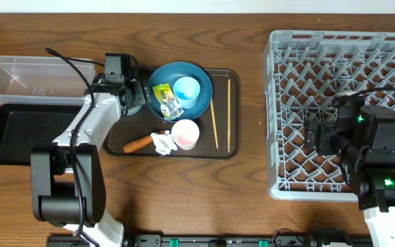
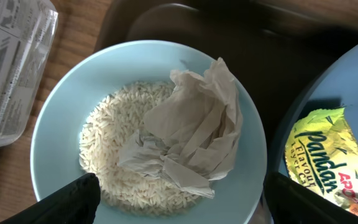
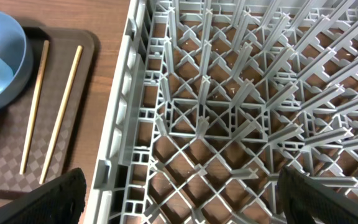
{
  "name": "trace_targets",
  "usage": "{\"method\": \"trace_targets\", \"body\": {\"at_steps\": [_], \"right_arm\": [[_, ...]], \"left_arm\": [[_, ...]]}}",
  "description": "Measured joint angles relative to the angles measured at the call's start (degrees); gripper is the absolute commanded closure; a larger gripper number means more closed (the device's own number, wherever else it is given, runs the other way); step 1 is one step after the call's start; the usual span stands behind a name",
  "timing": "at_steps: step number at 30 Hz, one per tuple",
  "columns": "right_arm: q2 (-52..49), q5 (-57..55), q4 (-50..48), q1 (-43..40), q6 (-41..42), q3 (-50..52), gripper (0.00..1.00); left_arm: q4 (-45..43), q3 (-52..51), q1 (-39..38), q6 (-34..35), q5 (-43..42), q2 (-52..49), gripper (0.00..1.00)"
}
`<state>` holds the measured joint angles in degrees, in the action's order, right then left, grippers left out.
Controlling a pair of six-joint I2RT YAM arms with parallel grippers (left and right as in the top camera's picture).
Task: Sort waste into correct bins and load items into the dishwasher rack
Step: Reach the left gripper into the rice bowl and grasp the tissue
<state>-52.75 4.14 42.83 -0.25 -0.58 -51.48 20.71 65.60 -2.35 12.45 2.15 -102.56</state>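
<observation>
The crumpled white tissue (image 2: 191, 127) lay on rice (image 2: 104, 152) squarely between the left gripper's (image 2: 185, 200) wide-spread, empty fingers (image 2: 73, 202) (right gripper (image 3: 182, 196), likewise spread, well apart).

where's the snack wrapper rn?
Overhead view, left of centre: the snack wrapper lies inside the dark blue bowl on the brown tray, just left of the light blue cup.

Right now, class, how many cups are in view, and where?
2. The light blue cup sits in the dark blue bowl; the pale pink cup stands on the brown tray beside the tissue. None seems hidden.
</observation>
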Motion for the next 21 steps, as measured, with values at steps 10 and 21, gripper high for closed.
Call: {"method": "trace_targets", "body": {"at_steps": [10,21], "right_arm": [[0.00,-0.02,1.05,0.00,0.00,0.00,0.02],[0.00,-0.04,1.51,0.00,0.00,0.00,0.02]], "left_arm": [[-0.42,0.00,0.26,0.24,0.85,-0.28,0.23],[-4.92,-0.37,1.07,0.24,1.09,-0.33,0.23]]}}
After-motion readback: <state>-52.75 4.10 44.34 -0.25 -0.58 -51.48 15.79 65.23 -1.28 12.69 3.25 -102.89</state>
